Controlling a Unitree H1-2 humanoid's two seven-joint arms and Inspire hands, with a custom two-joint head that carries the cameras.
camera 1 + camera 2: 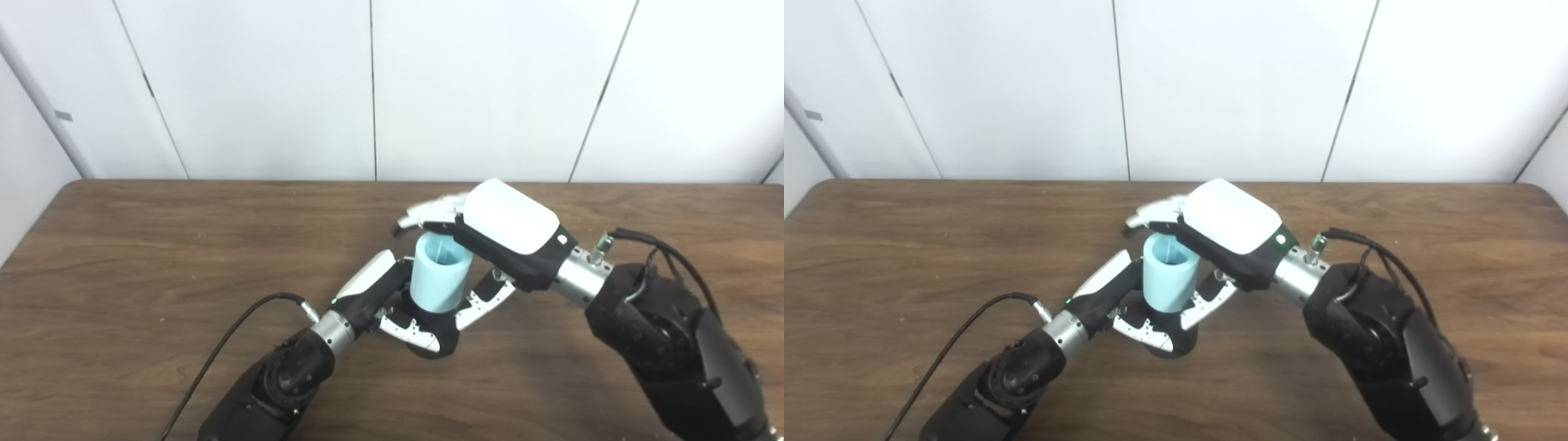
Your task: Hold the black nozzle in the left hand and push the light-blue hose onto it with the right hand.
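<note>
The light-blue hose point(436, 283) stands upright mid-table as a short wide tube with its open end up. Its lower end sits on the black nozzle point(436, 350), of which only the dark base shows below the fingers. My left hand point(392, 300) is shut on the nozzle, its fingers point(409, 331) wrapped around the base just under the hose. My right hand point(508, 228) lies over the hose's top right rim. Its fingers point(429, 214) stretch flat past the far rim, and its thumb point(487, 297) hangs down beside the hose's right side. The join between hose and nozzle is hidden.
The brown wooden table point(153, 257) runs up to white wall panels at the back. A black cable point(233, 334) trails from my left wrist toward the front edge. Another cable point(667, 254) loops over my right forearm.
</note>
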